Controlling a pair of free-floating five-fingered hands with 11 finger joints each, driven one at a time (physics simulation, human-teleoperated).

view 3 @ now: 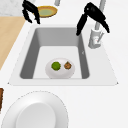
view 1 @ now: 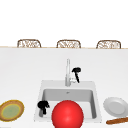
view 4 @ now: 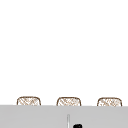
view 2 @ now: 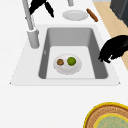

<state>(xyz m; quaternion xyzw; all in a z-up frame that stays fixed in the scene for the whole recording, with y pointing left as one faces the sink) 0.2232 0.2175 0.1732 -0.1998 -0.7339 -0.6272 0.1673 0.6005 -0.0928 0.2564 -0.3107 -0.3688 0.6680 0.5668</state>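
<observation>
Right hand (view 3: 93,15) beside faucet (view 3: 96,37); sink bowl (view 3: 60,68) holds lime (view 3: 56,65), nut (view 3: 67,65).

No text, label, brand, number or sign can be read on anything shown. A small mark is seen on the base of the faucet (view 3: 95,40) in the right side view; it may be a symbol, but nothing legible can be made out.

White counter (view 1: 22,75): white plate (view 1: 115,106), yellow-rimmed plate (view 1: 11,110), rolling pin (view 1: 117,120).
</observation>
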